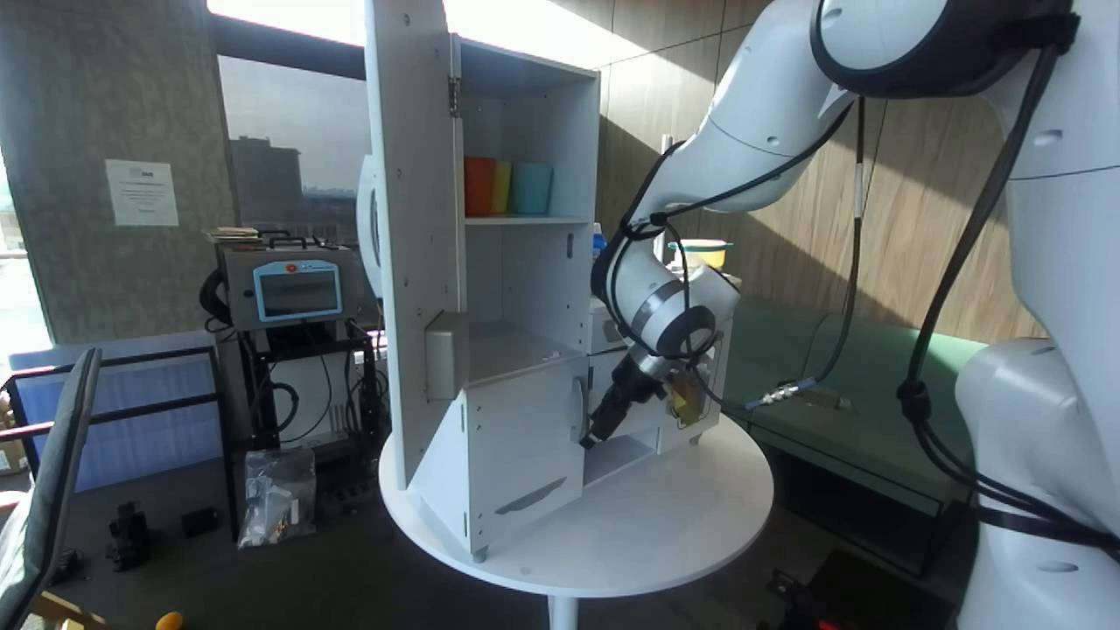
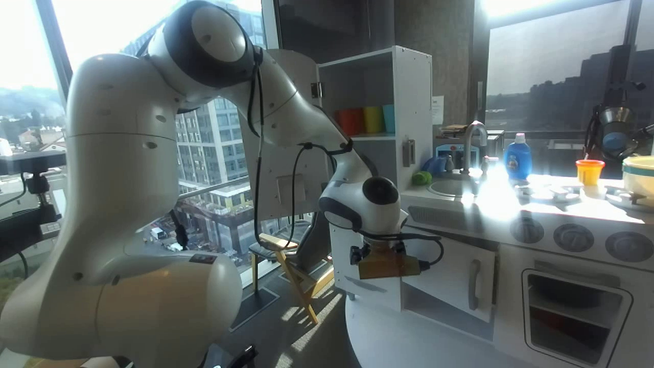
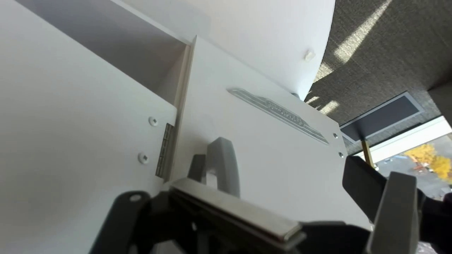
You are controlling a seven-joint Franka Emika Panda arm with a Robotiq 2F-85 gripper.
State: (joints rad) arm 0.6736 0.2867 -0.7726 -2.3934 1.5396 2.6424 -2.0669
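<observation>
My gripper (image 3: 279, 177) is open, its fingers wide apart, in front of the lower white cabinet door (image 3: 282, 155). The grey curved door handle (image 3: 226, 165) is just beyond the left fingertip in the wrist view. I cannot tell whether they touch. In an exterior view, the gripper (image 1: 593, 433) points down and left at the lower end of that handle (image 1: 577, 407). This lower door (image 1: 525, 437) looks shut. The tall upper door (image 1: 416, 227) stands open. Orange, yellow and blue cups (image 1: 531, 188) stand on the upper shelf.
The cabinet stands on a round white table (image 1: 691, 516). A neighbouring hinged door (image 2: 449, 271) hangs partly over an open low compartment. The counter holds a sink, a blue bottle (image 2: 518, 158) and an orange cup (image 2: 590, 174). A green bench (image 1: 787, 376) is behind.
</observation>
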